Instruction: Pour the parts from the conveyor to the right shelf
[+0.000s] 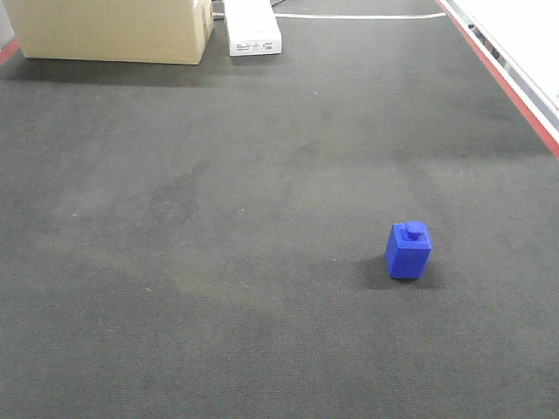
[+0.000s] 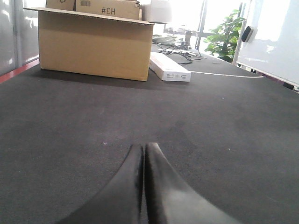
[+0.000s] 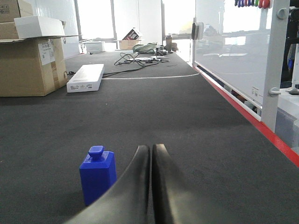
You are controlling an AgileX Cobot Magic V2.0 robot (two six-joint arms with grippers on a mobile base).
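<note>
One of the parts, a small bright-blue block [image 1: 408, 250] with a round stud on top, stands upright on the dark-grey carpet-textured conveyor [image 1: 218, 262]. In the right wrist view this blue block [image 3: 97, 175] sits just left of my right gripper [image 3: 152, 148], whose fingers are pressed together and hold nothing. My left gripper [image 2: 143, 146] is shut too, well above bare conveyor [image 2: 70, 121], with no part near it. Neither gripper shows in the front view. The right shelf is out of view.
A large cardboard box [image 1: 113, 30] and a flat white box [image 1: 253, 26] lie at the conveyor's far end. A red stripe [image 1: 515, 96] runs along the right edge, beside a white panel [image 3: 233, 60]. Cables [image 3: 140, 58] lie farther back.
</note>
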